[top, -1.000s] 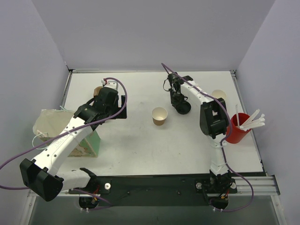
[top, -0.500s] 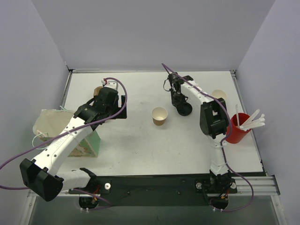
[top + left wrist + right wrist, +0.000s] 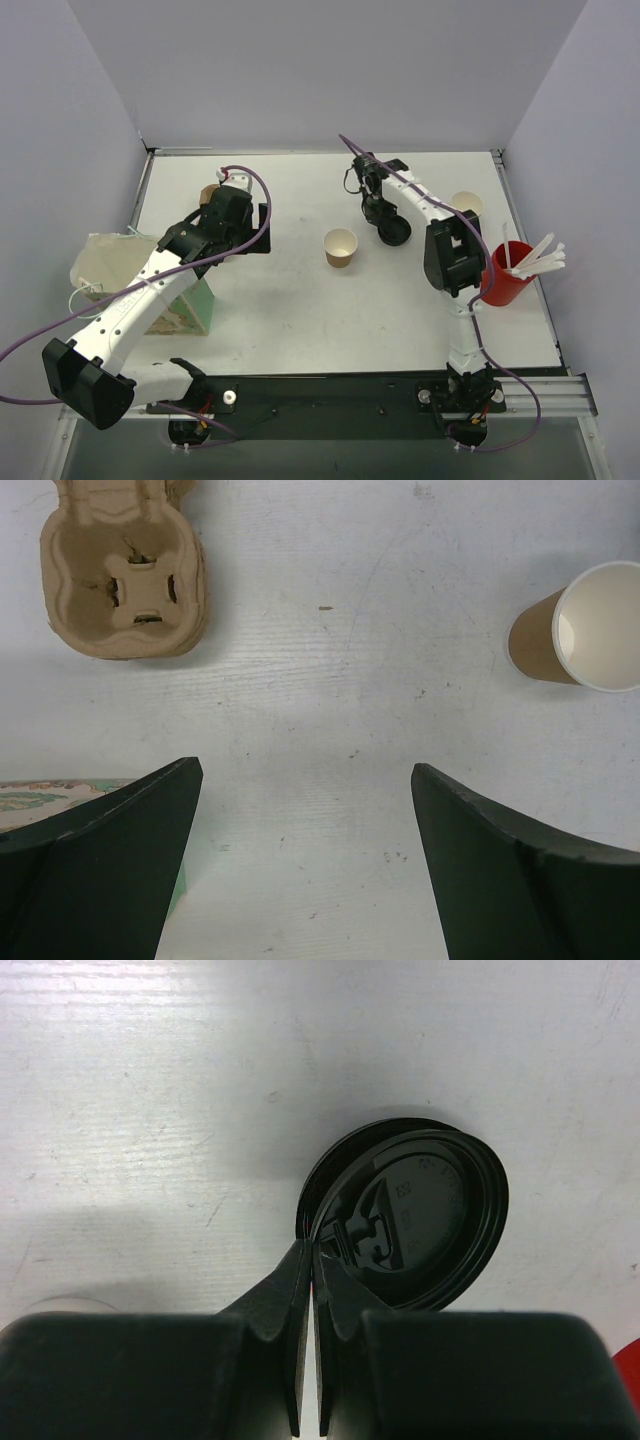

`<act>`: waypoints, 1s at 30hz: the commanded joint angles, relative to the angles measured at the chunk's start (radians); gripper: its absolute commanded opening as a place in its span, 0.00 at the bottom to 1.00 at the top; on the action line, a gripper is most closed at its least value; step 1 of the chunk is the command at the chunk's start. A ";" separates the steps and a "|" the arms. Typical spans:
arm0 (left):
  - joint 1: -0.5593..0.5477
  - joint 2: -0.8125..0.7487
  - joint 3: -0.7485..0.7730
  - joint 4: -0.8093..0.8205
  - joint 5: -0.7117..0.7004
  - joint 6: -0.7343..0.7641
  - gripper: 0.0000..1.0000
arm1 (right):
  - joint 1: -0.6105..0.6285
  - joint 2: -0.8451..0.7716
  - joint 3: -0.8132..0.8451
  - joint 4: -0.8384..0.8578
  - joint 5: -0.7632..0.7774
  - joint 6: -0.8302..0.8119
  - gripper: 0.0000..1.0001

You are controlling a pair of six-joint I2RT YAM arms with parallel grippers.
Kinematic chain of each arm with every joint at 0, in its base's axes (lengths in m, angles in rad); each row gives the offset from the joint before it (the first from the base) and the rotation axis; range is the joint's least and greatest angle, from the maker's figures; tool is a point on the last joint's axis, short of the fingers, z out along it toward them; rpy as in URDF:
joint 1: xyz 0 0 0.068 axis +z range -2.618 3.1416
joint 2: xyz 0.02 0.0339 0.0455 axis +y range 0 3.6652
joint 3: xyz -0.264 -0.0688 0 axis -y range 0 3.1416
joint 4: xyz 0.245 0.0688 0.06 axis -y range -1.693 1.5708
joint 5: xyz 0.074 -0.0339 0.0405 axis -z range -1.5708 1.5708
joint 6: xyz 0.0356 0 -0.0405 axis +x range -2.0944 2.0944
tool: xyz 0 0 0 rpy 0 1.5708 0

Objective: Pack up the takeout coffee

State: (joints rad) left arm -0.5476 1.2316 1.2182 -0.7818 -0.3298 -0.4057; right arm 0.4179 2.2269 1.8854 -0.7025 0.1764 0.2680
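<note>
The brown kraft-paper cup (image 3: 341, 247) stands open and upright mid-table, with no lid on it; it also shows in the left wrist view (image 3: 580, 630). Its black plastic lid (image 3: 396, 234) is to the cup's right, apart from it. My right gripper (image 3: 383, 220) is shut on the lid's near rim (image 3: 420, 1210), fingertips pinched together (image 3: 312, 1255); the lid looks slightly tilted, close to the table. My left gripper (image 3: 228, 210) is open and empty (image 3: 305, 768), over bare table next to the tan pulp carrier (image 3: 125, 575).
A red cup of white sticks (image 3: 505, 272) stands at the right edge. A cream disc-like cup (image 3: 467, 203) lies behind it. A green carton (image 3: 185, 305) and a cream bag (image 3: 105, 265) sit at the left, under my left arm.
My right gripper has shifted slightly with the lid pinched in it, and the lid has moved a little to the right. The left arm and the cup have not moved.
</note>
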 commanded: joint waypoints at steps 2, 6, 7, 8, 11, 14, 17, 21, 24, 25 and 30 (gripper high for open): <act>0.006 -0.026 0.007 0.044 0.006 0.016 0.97 | 0.015 -0.061 0.041 -0.057 0.052 -0.013 0.00; 0.006 -0.030 0.004 0.044 0.005 0.018 0.97 | 0.021 -0.067 0.046 -0.061 0.083 -0.013 0.00; 0.006 -0.034 0.003 0.046 0.006 0.018 0.97 | 0.022 -0.070 0.050 -0.068 0.089 -0.010 0.00; 0.006 -0.034 0.001 0.049 0.006 0.016 0.97 | 0.022 -0.081 0.052 -0.069 0.097 -0.010 0.00; 0.008 -0.035 -0.002 0.059 0.026 0.019 0.98 | 0.021 -0.111 0.070 -0.087 0.112 -0.007 0.00; 0.008 -0.035 0.001 0.073 0.054 0.021 0.97 | 0.016 -0.156 0.095 -0.100 0.104 -0.004 0.00; 0.008 -0.038 0.003 0.098 0.095 0.024 0.97 | 0.009 -0.206 0.124 -0.117 0.069 0.011 0.00; 0.008 -0.046 0.003 0.148 0.185 0.028 0.97 | -0.008 -0.288 0.141 -0.123 -0.065 0.049 0.00; 0.008 -0.057 -0.003 0.211 0.284 0.025 0.98 | -0.024 -0.346 0.150 -0.109 -0.168 0.101 0.00; 0.008 -0.060 -0.006 0.245 0.311 0.024 0.97 | -0.024 -0.372 0.150 -0.103 -0.254 0.118 0.00; 0.008 -0.055 -0.014 0.331 0.449 -0.015 0.97 | -0.028 -0.461 0.074 0.051 -0.509 0.229 0.00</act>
State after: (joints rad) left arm -0.5457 1.1999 1.2098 -0.5911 -0.0315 -0.3908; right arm 0.3916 1.8408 2.0045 -0.7567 -0.0685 0.3843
